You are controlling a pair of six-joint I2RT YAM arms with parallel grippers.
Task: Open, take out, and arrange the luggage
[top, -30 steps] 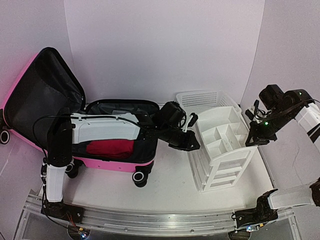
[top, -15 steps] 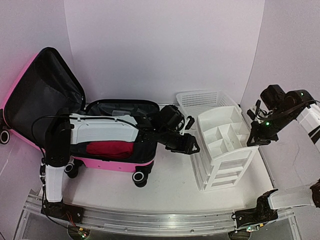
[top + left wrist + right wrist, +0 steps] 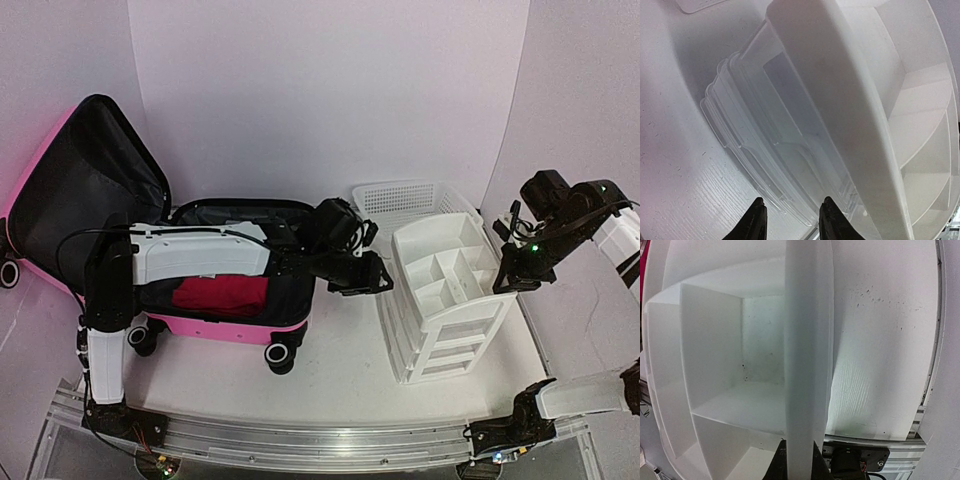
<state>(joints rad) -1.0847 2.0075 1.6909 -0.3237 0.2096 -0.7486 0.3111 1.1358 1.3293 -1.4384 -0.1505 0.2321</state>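
Note:
The hot-pink luggage (image 3: 230, 325) lies open at the left, its black-lined lid (image 3: 85, 190) propped against the wall. A red item (image 3: 222, 295) rests in its base. My left arm reaches across the luggage. The left gripper (image 3: 378, 272) hovers just left of the white drawer organizer (image 3: 450, 300). In the left wrist view this gripper (image 3: 790, 202) is open and empty, facing the organizer's clear drawers (image 3: 785, 150). My right gripper (image 3: 512, 278) is shut on the organizer's right wall (image 3: 807, 340), one finger on each side (image 3: 796, 446).
A white mesh basket (image 3: 400, 197) stands behind the organizer by the back wall. The organizer leans slightly, its compartments facing up. The luggage's black wheels (image 3: 282, 355) sit near the table's middle front. A metal rail (image 3: 300, 440) runs along the near edge.
My left gripper has opened and drawn back a little to the left, away from the organizer's left side. The right gripper keeps its hold and has not moved.

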